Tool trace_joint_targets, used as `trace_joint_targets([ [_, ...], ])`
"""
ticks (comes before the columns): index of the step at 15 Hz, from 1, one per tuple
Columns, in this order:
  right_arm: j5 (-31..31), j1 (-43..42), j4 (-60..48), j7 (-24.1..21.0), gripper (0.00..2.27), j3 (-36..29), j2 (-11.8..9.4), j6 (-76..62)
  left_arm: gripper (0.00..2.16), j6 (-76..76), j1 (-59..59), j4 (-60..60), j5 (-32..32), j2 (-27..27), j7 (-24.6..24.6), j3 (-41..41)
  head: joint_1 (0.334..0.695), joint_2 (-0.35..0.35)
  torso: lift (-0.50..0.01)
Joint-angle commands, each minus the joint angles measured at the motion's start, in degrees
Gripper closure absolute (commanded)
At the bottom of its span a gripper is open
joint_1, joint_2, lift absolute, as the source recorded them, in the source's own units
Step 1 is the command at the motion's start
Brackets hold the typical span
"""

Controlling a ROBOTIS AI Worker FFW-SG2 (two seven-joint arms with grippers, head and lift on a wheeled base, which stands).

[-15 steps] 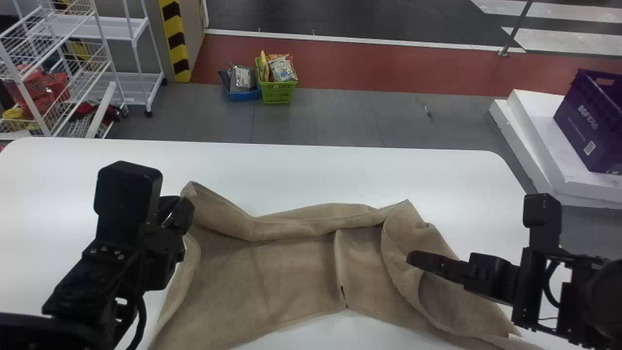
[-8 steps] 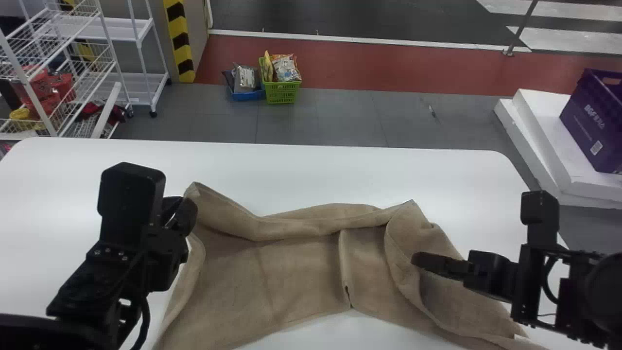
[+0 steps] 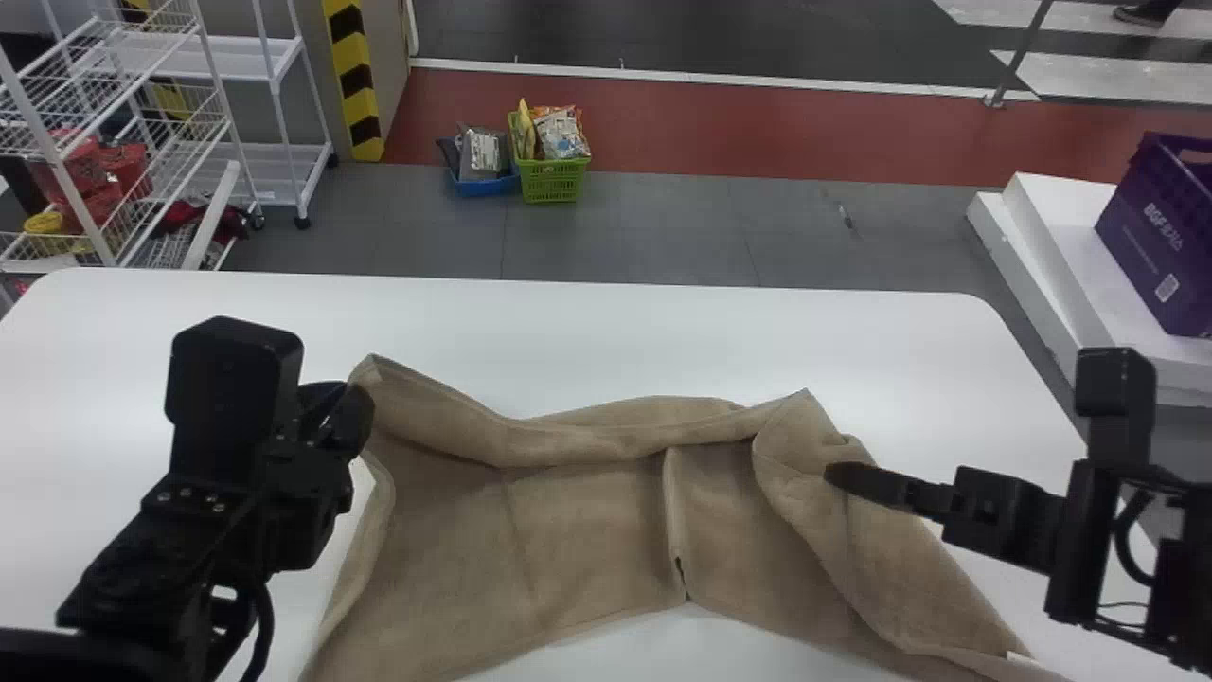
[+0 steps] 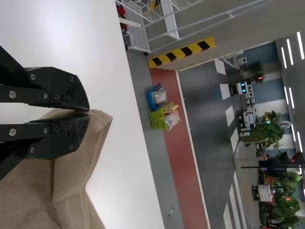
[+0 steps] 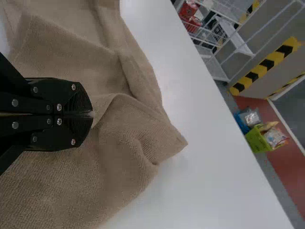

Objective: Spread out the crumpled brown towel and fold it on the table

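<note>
- Left claw (image 3: 358, 409) is clenched upon one corner of the brown towel (image 3: 578, 540).
- Right claw (image 3: 837, 474) also grasps a fold of this towel.
- Brown towel lies partly spread on the white table (image 3: 663, 332).

Left tool (image 3: 350, 412) and right tool (image 3: 841, 474) touch the rumpled brown towel (image 3: 578, 530) on the table (image 3: 615, 332).

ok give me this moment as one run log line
left gripper: jaws shut on brown towel corner | right gripper: jaws shut on towel fold | towel partly spread, rumpled on table
</note>
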Motion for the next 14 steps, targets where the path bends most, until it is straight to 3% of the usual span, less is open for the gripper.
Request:
trace_joint_targets([
  [1,0.0,-0.4,-4.2,0.2,1.65,-2.2,-1.3,0.6,1.0,1.3,0.1,-3.0,0.2,-0.1,-1.0,1.8,0.695,-0.094,-0.127],
  [4,2.2,-3.6,-4.9,4.2,1.65,-6.3,-4.5,0.6,1.0,7.6,0.9,-8.9,0.2,-0.1,-4.4,3.1,0.695,-0.114,-0.127],
  [7,4.3,-7.3,-5.6,7.3,1.65,-12.7,-6.5,0.6,1.0,9.7,2.4,-13.7,0.2,-0.1,-4.5,3.6,0.695,-0.167,-0.127],
  [10,4.1,-8.6,-7.7,8.2,1.65,-17.2,-10.6,0.6,1.0,14.3,2.4,-17.5,0.0,-0.4,-5.3,4.9,0.695,-0.218,-0.127],
  [14,3.9,-10.3,-7.9,10.0,1.65,-24.0,-13.1,0.6,1.0,21.2,1.4,-21.9,0.0,-0.6,-6.2,6.7,0.695,-0.288,-0.127],
])
